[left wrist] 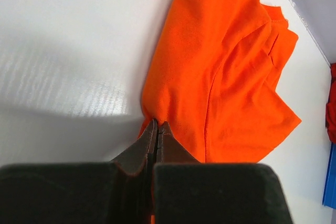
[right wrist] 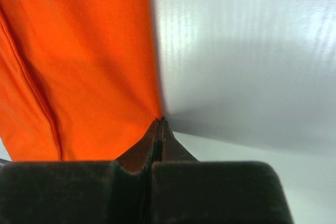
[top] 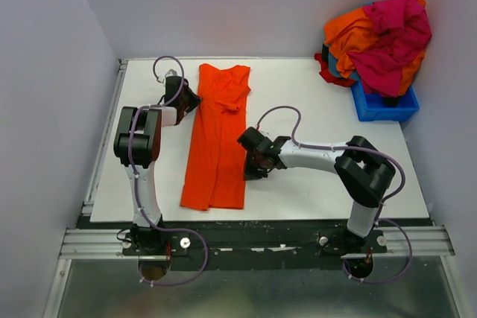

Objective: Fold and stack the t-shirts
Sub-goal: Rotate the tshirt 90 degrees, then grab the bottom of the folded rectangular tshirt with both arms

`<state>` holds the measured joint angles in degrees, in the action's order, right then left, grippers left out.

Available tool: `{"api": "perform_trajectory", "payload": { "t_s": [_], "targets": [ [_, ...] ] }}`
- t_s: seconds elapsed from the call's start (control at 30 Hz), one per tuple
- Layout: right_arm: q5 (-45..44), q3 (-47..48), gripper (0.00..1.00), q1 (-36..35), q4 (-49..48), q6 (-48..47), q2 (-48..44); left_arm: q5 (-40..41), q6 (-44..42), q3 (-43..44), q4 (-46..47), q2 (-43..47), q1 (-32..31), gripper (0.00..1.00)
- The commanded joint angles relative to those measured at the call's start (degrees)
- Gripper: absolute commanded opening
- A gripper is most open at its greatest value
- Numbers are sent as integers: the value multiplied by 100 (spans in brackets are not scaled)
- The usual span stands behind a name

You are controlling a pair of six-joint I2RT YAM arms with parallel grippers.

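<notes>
Two tools [left wrist: 158,124] [right wrist: 160,121] at orange t-shirt [top: 216,139] edges

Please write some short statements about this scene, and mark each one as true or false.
1. The orange t-shirt lies as a long strip on the table. True.
2. The left tool is wide open. False: it is shut on the shirt's edge.
3. The blue bin stands at the table's near left corner. False: it is at the far right.
4. The right tool is shut on the shirt's edge. True.
</notes>
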<state>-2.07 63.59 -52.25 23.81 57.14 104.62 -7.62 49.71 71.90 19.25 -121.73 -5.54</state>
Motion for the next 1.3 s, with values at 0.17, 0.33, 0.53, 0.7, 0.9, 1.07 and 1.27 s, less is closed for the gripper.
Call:
{"api": "perform_trajectory", "payload": {
  "t_s": [0.17,0.33,0.53,0.7,0.9,1.07,1.27],
  "targets": [
    [-479,-830,1,575,300,-203,-582,172,319,351,229,-325,-430,0],
    [-444,-1322,1,874,203,-336,-916,339,381,693,106,-526,-746,0],
    [-496,-1832,1,1076,97,-353,-1338,506,451,1195,-132,-799,-1159,0],
    [-462,-1991,12,1182,18,-563,-1584,629,338,1028,-411,-546,-1186,43],
    [-251,-2254,37,1182,-157,-757,-2085,841,-514,633,-1255,342,-1116,70],
    [548,-3105,39,1094,-842,-924,-2787,243,-971,-454,-1818,1606,-1019,88],
    [742,-3468,39,585,-729,-732,-3500,419,-955,-2335,-2320,3372,-1080,89]
  ]
}}
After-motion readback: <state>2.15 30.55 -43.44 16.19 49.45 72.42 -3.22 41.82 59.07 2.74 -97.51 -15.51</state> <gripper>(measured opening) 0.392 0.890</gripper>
